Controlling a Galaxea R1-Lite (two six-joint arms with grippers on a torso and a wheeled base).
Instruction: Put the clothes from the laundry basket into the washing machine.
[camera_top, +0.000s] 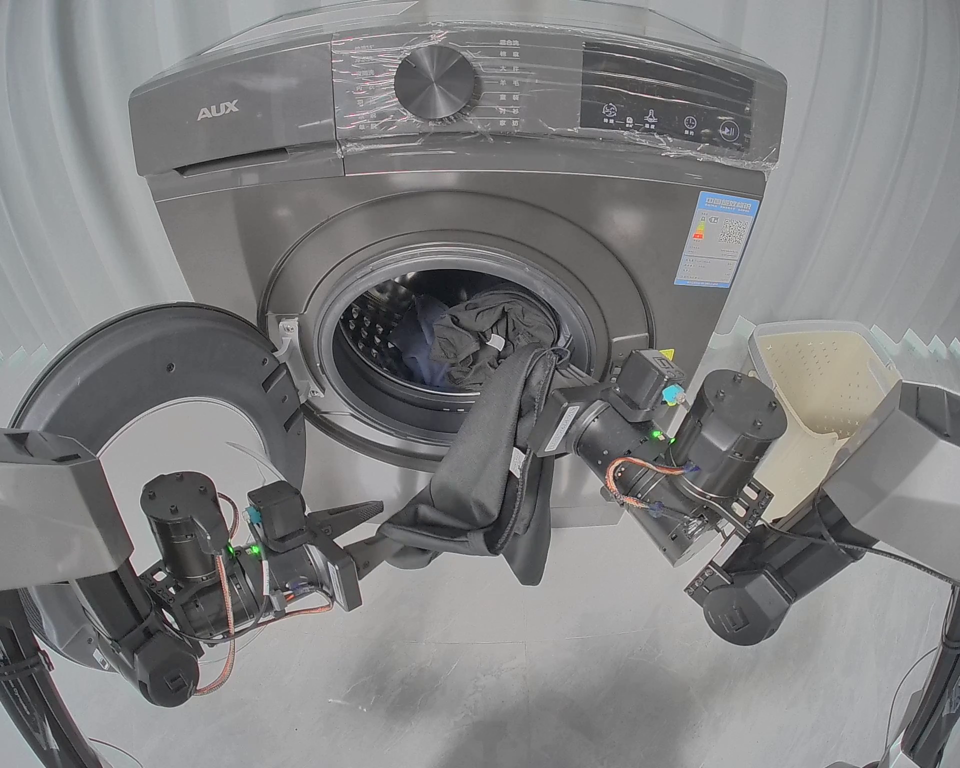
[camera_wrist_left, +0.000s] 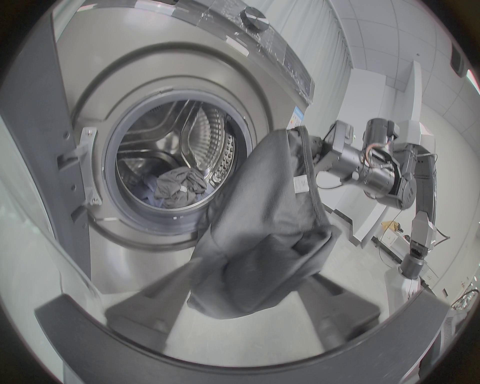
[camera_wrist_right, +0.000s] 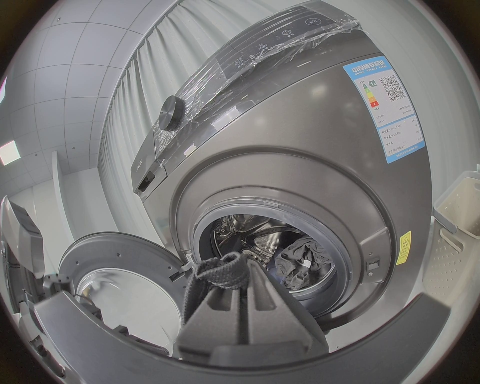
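Plainly, right pincer (camera_wrist_right: 247, 275) gripping dark garment (camera_top: 480, 470) (waistband (camera_wrist_right: 217, 272), right wrist view)

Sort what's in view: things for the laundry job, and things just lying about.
Job: washing machine, open door, clothes in the drum, dark garment, laundry basket, right gripper, left gripper.
Lying about: curtain, blue label, plastic film.
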